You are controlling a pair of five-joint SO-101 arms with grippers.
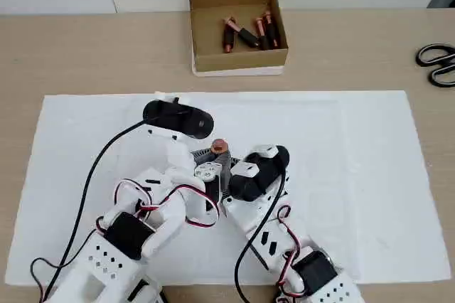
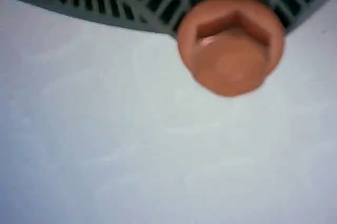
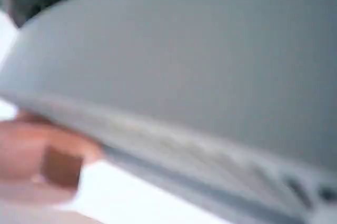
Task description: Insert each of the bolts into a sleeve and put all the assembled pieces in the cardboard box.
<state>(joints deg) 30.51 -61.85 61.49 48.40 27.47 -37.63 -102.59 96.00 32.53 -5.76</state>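
Near the middle of the flat white paper sheet (image 1: pixel 355 175), the left gripper (image 1: pixel 206 155) and the right gripper (image 1: pixel 226 163) come together, the left arm reaching in from 7 o'clock and the right arm from 5 o'clock. Between them sits an orange plastic bolt (image 1: pixel 219 146). Its round head is turned up and toward 12 o'clock, and its shank is hidden among the grey gripper parts, so its long axis cannot be traced further. The left wrist view meets the bolt (image 2: pixel 231 45) head-on, its recessed socket facing the camera just off a dark grey ribbed gripper part. In the right wrist view the bolt (image 3: pixel 45 161) is an orange blur beside a broad grey surface. I cannot tell how far either gripper is open, or which one has hold of the bolt.

At 12 o'clock on the tan wooden table (image 1: pixel 85 54) stands the open brown cardboard box (image 1: pixel 238 61). Inside it lie several black sleeves with orange bolt ends (image 1: pixel 247 35). Most of them lie roughly 12 to 6, and one slants from 10 to 4. A pair of black-handled scissors (image 1: pixel 437 65) lies at the table's 2 o'clock edge, well apart from the sheet.
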